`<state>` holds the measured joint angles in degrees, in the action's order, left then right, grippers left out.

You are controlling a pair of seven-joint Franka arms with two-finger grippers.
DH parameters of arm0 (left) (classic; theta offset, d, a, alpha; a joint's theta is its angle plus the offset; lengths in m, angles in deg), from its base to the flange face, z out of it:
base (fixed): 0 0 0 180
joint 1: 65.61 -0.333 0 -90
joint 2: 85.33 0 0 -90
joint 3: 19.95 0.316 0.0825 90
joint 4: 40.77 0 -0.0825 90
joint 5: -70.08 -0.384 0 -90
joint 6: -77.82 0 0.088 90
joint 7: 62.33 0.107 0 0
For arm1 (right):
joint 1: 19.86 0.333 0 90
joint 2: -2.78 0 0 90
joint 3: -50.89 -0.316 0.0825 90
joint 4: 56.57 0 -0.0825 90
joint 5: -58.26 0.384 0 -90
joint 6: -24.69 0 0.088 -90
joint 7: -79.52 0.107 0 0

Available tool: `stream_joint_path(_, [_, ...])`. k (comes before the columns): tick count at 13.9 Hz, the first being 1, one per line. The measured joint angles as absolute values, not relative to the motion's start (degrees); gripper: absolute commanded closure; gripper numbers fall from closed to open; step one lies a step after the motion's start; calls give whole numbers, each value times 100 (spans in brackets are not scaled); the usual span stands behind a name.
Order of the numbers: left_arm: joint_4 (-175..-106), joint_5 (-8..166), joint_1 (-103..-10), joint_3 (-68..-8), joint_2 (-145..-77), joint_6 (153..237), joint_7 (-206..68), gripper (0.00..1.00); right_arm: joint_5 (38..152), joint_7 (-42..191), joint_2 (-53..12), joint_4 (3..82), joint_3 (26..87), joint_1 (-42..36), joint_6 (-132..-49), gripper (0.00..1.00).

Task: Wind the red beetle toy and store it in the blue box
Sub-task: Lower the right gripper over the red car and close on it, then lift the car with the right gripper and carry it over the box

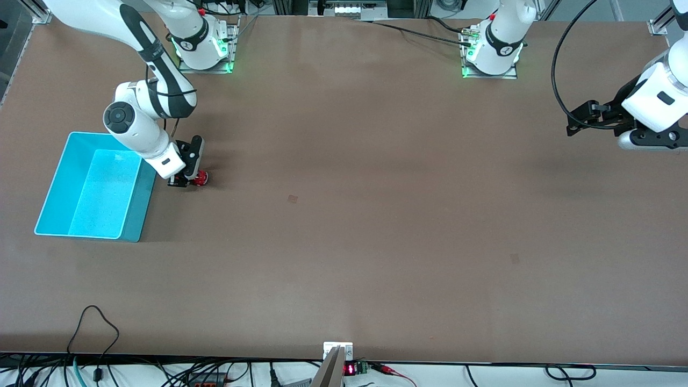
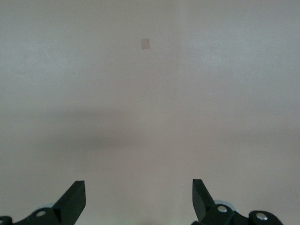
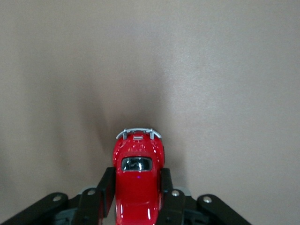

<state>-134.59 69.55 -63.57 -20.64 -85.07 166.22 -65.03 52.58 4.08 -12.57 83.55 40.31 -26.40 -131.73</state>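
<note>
In the front view the right gripper point(image 1: 185, 180) is low at the table point(image 1: 344, 215), clamped on the red beetle toy point(image 1: 200, 178), which sits on the table surface just beside the blue box point(image 1: 88, 185), near the edge at the right arm's end. The box is empty as far as one can see. The left gripper point(image 1: 583, 119) waits in the air over the edge at the left arm's end, well apart from all this. In the left wrist view its two fingers point(image 2: 72, 199) stand wide apart, with only bare table under them. In the right wrist view the two fingers point(image 3: 105, 187) press on both flanks of the toy's body, and its silvery bumper point(image 3: 138, 133) points away from the wrist. I judge the toy to be light, stiff and glossy, so rather slippery; the flat sides at mid-body look like the best place to hold, not the rounded roof.
</note>
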Motion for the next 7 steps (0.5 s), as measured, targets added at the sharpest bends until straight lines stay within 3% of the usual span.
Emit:
stream_joint_path(4, [-13458,6956,-6357,-2070,-8507,16612,-6503,0,5272,733,-1234,8250,4031,-2642,-13228,100])
stream_joint_path(7, [-13455,6956,-6357,-2074,-8507,16607,-6503,0,5283,2353,-1003,7988,4021,-2639,-13214,100])
